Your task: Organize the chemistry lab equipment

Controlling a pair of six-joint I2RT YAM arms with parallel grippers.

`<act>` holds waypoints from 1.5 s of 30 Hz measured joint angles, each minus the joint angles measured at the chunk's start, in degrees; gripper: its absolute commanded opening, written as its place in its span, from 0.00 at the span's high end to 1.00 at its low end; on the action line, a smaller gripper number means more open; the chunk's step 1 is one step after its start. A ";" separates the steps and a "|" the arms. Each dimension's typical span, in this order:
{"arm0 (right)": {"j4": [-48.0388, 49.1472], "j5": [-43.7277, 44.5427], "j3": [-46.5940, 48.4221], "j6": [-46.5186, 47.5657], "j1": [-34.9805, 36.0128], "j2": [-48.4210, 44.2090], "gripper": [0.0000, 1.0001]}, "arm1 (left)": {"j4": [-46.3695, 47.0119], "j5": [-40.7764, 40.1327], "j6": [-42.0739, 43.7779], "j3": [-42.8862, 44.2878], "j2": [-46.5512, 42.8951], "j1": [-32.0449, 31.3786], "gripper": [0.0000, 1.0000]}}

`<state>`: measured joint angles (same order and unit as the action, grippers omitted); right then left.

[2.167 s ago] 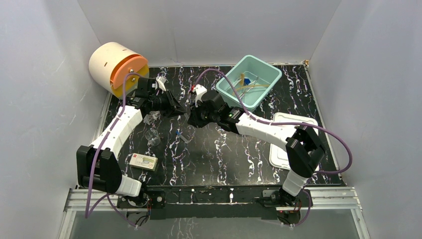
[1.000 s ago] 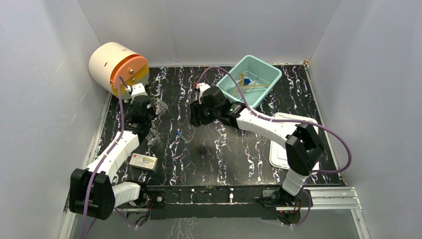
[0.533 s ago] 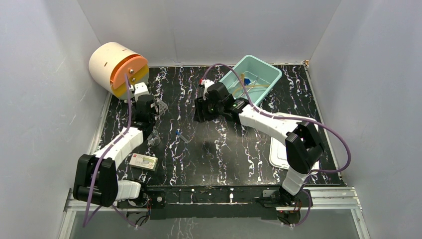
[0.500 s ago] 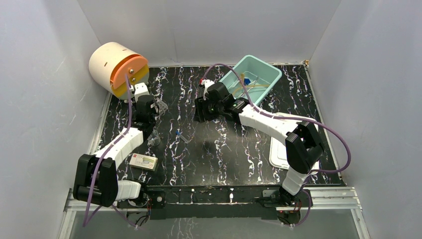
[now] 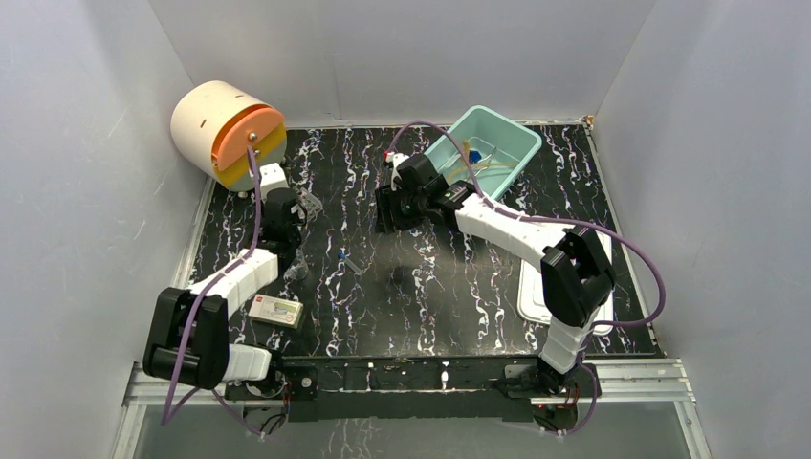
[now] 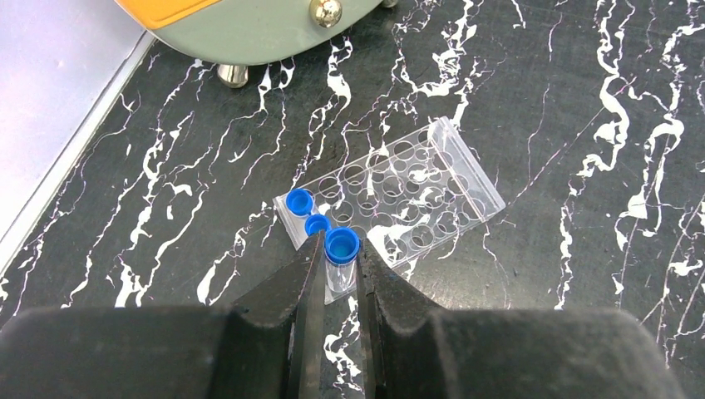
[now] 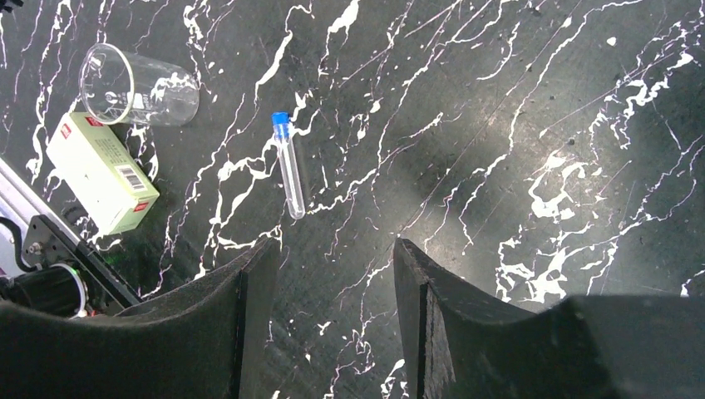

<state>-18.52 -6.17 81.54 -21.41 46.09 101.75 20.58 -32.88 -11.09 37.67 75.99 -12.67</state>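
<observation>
- The left gripper [image 6: 340,259], at the lower middle of the left wrist view, is nearly closed; its two dark fingers [image 6: 301,287] pinch a blue-capped tube [image 6: 342,244] just below the cap, and the tube stands upright between them.
- The held tube is at the near corner of the clear rack [image 6: 399,193]; whether its foot is in a hole, the view does not show.
- The rack lies flat and slantwise at the centre of that view on the black marbled table [image 6: 582,274]; two more blue caps [image 6: 299,202] sit in its left end, just beside the held tube, and its other holes show empty.
- An orange-fronted drum [image 6: 249,25] fills the upper left of the wrist view; in the top view it lies at the upper left [image 5: 228,126], with the left gripper [image 5: 298,205] just below and right of it.
- The right gripper [image 7: 334,249] is spread wide and holds nothing; in the top view it hangs at upper centre [image 5: 385,212].
- Under it a loose tube [image 7: 289,170] lies on the table, blue cap toward the top of the frame, apart from both fingers.
- A beaker [image 7: 137,86] lies on its side at the upper left of the right wrist view; the white packet [image 7: 101,173] lies just below it.
- The teal tub [image 5: 515,153] sits at the upper right of the top view with the tan rubber tube [image 5: 483,165] inside; the white lid [image 5: 536,287] lies at the right, partly under the right arm.
</observation>
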 measured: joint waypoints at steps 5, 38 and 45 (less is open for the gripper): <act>-1.88 -0.50 1.25 0.31 -0.07 0.39 0.39 | 1.70 -0.37 -0.04 -0.66 1.92 0.09 1.00; -5.20 -1.73 4.28 1.81 -3.39 3.65 0.39 | 4.13 -2.56 -4.94 -2.08 5.49 0.20 0.87; -5.20 -1.79 4.28 1.81 -4.35 3.65 0.39 | 2.86 -2.95 -6.58 -2.10 5.49 0.20 0.76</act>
<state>-23.73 -7.97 85.82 -19.59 41.74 105.41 23.44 -35.83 -17.67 35.57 81.47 -12.47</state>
